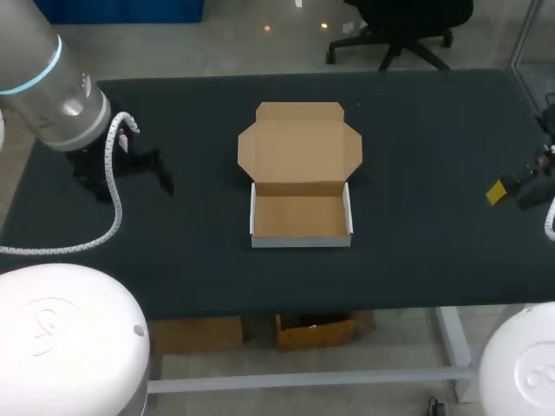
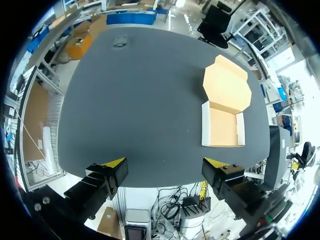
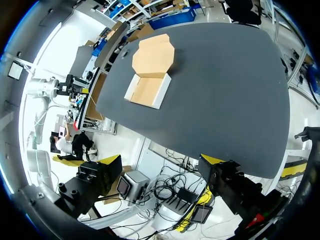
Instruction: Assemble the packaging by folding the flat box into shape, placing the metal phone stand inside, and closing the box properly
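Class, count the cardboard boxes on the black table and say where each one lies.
1. The cardboard box sits open near the table's middle, lid flat behind it. The left arm hides none of it in the head view.

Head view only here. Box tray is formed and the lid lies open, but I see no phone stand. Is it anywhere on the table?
Observer: The left wrist view shows a small grey object near the far edge of the table, well apart from the box. It is too small to confirm as the stand.
Operator: Left gripper is just a dark shape for me. Open?
Observer: Left gripper is open, fingers wide apart, nothing between them.
Operator: Right one?
Observer: Right gripper is open too, and empty.
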Motion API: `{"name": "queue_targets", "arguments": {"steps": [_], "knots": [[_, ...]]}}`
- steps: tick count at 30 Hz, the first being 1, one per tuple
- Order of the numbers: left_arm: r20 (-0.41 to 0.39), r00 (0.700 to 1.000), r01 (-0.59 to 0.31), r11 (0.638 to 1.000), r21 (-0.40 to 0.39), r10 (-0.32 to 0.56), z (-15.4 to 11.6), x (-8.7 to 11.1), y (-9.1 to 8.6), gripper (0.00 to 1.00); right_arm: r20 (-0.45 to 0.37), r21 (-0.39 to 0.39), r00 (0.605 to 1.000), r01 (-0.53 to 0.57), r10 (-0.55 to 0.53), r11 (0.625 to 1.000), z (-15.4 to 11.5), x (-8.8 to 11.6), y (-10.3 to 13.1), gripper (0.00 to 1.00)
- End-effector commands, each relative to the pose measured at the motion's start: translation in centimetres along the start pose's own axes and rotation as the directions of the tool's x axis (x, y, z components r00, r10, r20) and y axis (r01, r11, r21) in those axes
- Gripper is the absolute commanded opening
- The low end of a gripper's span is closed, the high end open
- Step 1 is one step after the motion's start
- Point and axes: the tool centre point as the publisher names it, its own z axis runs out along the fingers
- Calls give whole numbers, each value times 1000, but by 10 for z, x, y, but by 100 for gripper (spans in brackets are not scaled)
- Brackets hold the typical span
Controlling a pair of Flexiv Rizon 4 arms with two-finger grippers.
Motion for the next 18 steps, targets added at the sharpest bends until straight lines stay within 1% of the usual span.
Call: {"name": "queue_targets", "arguments": {"steps": [1, 5, 11, 12, 18], "knots": [[15, 999, 32, 997, -69, -31, 17, -2, -22, 100, 0, 1, 1000, 0, 0, 1000, -1, 1, -1, 100], [27, 997, 77, 991, -108, -74, 29, -11, -31, 100, 0, 1, 1000, 0, 0, 1000, -1, 1, -1, 100], [59, 989, 139, 980, -139, -132, 43, -22, -45, 100, 0, 1, 1000, 0, 0, 1000, -1, 1, -1, 100], [76, 987, 149, 978, -143, -139, 44, -23, -47, 100, 0, 1, 1000, 0, 0, 1000, -1, 1, -1, 100], [76, 987, 149, 978, -143, -139, 44, -23, -47, 100, 0, 1, 1000, 0, 0, 1000, -1, 1, -1, 100]]}}
